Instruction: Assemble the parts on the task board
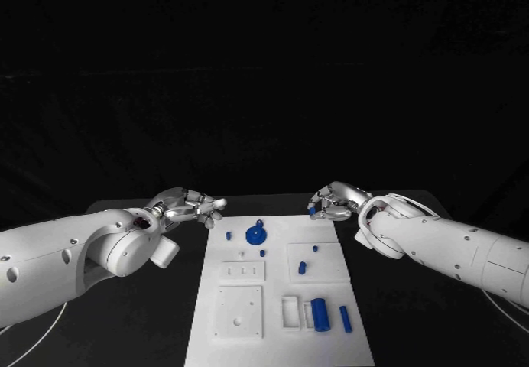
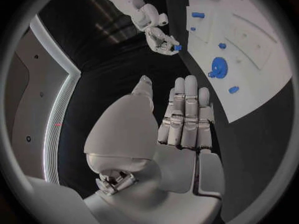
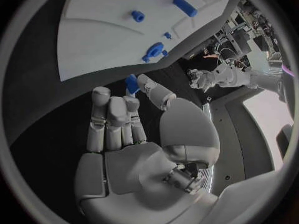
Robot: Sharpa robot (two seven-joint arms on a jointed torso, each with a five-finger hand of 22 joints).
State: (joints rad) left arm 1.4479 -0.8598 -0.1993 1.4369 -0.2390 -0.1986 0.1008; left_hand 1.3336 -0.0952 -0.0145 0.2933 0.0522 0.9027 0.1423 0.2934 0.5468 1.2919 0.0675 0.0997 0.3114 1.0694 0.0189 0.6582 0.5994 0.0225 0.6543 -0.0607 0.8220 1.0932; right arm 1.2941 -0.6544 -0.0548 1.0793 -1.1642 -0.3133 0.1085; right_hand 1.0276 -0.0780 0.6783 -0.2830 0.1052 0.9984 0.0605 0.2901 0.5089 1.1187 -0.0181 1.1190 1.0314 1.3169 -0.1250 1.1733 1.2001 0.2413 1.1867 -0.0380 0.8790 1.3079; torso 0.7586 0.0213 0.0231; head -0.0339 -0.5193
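Observation:
The white task board (image 1: 281, 348) lies in the middle of the black table. A blue gear (image 1: 256, 233) sits near its far edge, with small blue pegs (image 1: 302, 267) around it and a thick blue cylinder (image 1: 319, 313) in a tray near the front. My right hand (image 1: 336, 202) hovers at the board's far right corner and pinches a small blue part (image 3: 132, 83) between thumb and fingertip. My left hand (image 1: 187, 208) hovers off the board's far left corner, fingers stretched out, holding nothing. The left wrist view shows the gear (image 2: 218, 65) beyond my left hand's fingers (image 2: 187, 114).
A white recessed plate (image 1: 241, 312) and a small tray (image 1: 291, 312) are built into the board's near half. Black table surface (image 1: 154, 321) runs along both sides of the board. A thin blue pin (image 1: 345, 318) lies beside the thick cylinder.

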